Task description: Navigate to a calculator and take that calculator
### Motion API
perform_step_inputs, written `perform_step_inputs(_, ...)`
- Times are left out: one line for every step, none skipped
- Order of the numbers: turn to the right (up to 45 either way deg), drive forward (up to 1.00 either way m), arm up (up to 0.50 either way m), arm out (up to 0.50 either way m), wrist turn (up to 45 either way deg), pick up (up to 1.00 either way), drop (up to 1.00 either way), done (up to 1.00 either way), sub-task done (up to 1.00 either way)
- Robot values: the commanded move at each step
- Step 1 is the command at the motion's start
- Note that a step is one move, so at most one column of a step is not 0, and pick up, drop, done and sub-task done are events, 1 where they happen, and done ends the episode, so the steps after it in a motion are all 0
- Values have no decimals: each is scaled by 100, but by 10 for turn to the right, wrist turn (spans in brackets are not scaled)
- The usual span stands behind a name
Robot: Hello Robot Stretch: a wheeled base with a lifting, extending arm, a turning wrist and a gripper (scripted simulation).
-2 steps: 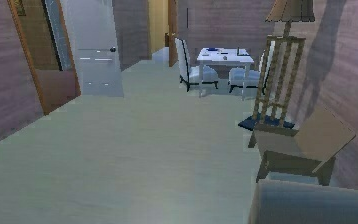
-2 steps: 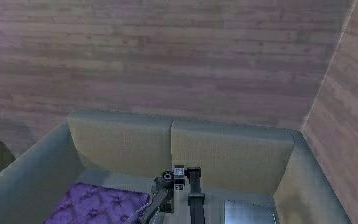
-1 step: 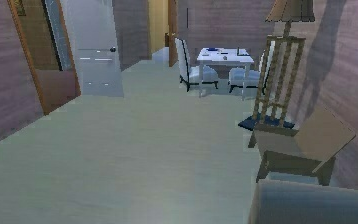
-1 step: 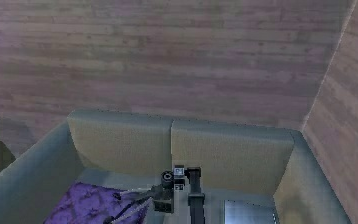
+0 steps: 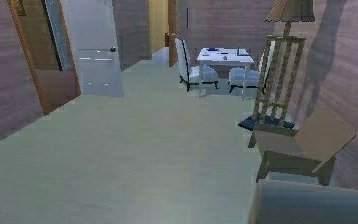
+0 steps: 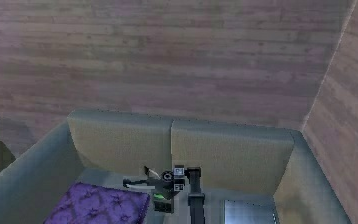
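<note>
Wood wall [image 6: 167, 50] behind a sofa [image 6: 227, 140]; purple cushion [image 6: 97, 207] cut off below; cannot tell whether the end effector [image 6: 139, 181] holds anything.

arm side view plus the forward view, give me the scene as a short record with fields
room: wood-panelled walls, pale floor
sofa: grey, against the wall in the arm side view
purple pillow: on the sofa seat, toward that view's left
tool: seen against the sofa seat, just right of the pillow
held: cannot tell
table: white, far end of the forward view, chairs at it
door: white, forward view's left
wooden chair: forward view's right, by a lamp
</note>
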Motion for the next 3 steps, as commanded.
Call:
perform_step_inputs(0,0,0,0,390,0,0,0,0)
perform_step_inputs(0,0,-30,0,0,0,0,0,0)
perform_step_inputs(0,0,0,0,0,100,0,0,0)
